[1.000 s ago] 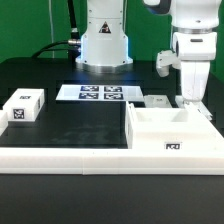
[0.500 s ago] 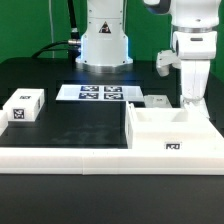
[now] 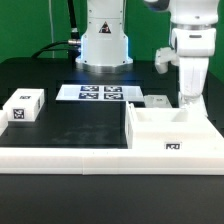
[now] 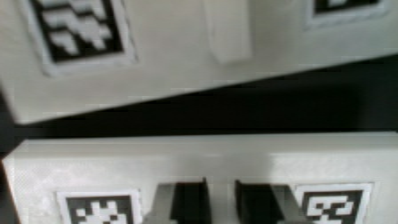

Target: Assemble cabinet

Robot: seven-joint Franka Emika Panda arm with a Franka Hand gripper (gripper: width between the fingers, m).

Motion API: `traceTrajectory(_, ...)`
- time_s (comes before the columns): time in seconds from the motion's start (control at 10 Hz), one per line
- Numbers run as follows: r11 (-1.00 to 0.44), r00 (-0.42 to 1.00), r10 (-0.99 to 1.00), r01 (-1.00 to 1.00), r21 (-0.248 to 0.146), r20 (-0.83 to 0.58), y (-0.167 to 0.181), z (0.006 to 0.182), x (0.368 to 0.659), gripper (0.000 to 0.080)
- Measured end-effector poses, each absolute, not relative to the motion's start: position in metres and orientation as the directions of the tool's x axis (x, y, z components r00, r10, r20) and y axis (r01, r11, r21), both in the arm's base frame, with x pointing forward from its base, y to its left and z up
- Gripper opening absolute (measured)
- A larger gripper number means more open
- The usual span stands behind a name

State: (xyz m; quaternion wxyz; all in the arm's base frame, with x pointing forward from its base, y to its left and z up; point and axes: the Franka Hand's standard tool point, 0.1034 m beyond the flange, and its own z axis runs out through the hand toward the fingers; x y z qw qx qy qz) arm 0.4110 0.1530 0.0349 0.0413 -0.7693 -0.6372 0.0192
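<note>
The cabinet [image 3: 150, 140] is seen at about four o'clock on the black table [image 3: 80, 125] in the exterior view, laid hollow side up against the long white rail [image 3: 70, 158] at six o'clock, presumably so that it is braced while parts are added; the gripper [image 3: 188, 102] is poised upright at its one o'clock corner, by the far wall, with the jaws drawn nearly together. Something is most likely pinched between the jaws; whether it is that wall or a small part beside it cannot be told.
</note>
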Motion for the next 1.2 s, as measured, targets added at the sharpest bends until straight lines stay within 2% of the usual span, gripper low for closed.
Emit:
traceTrajectory(0.2, -0.185, 0.186, 0.983, 0.980, -0.080, 0.002, 0.138, 0.052, 0.412, 0.0070)
traceTrajectory(0.4, -0.171, 0.171, 0.985, 0.983, -0.070, -0.003, 0.117, 0.060, 0.414, 0.0070)
traceTrajectory(0.7, -0.182, 0.183, 0.983, 0.980, -0.073, -0.004, 0.111, 0.059, 0.414, 0.0070)
traceTrajectory(0.9, -0.169, 0.170, 0.985, 0.983, -0.072, 0.008, 0.110, 0.052, 0.415, 0.0070)
traceTrajectory(1.2, -0.094, 0.095, 0.995, 0.994, -0.051, 0.021, 0.109, 0.056, 0.431, 0.0070)
